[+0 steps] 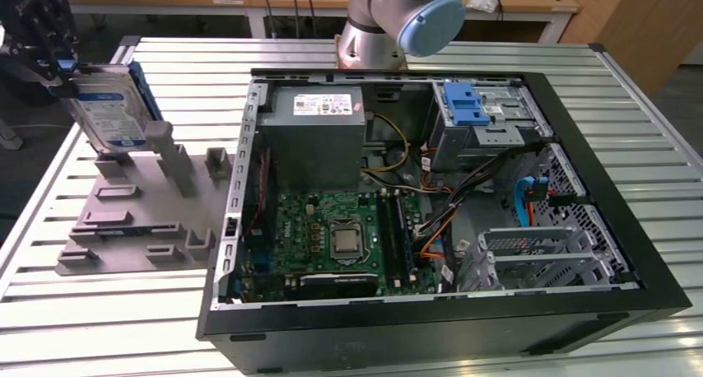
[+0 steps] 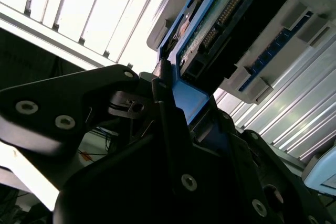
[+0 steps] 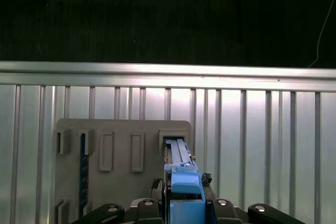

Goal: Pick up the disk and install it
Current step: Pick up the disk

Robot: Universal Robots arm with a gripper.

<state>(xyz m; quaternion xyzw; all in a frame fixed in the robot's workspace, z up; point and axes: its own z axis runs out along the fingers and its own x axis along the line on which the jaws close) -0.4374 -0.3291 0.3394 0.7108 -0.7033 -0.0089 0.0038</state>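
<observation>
The arm's base (image 1: pixel 379 19) stands behind the open computer case (image 1: pixel 429 323), and the gripper (image 1: pixel 66 68) hangs at the exterior view's left, pointing down over the grey holder (image 1: pixel 132 221) on the slatted table (image 1: pixel 110 328). Its black fingers (image 2: pixel 168 145) are clamped on the blue bracket at the top of the disk (image 1: pixel 110 118). The disk stands upright (leaning slightly), label towards the exterior camera, its lower end at the holder's tall posts; whether it is clear of the slot cannot be told.
</observation>
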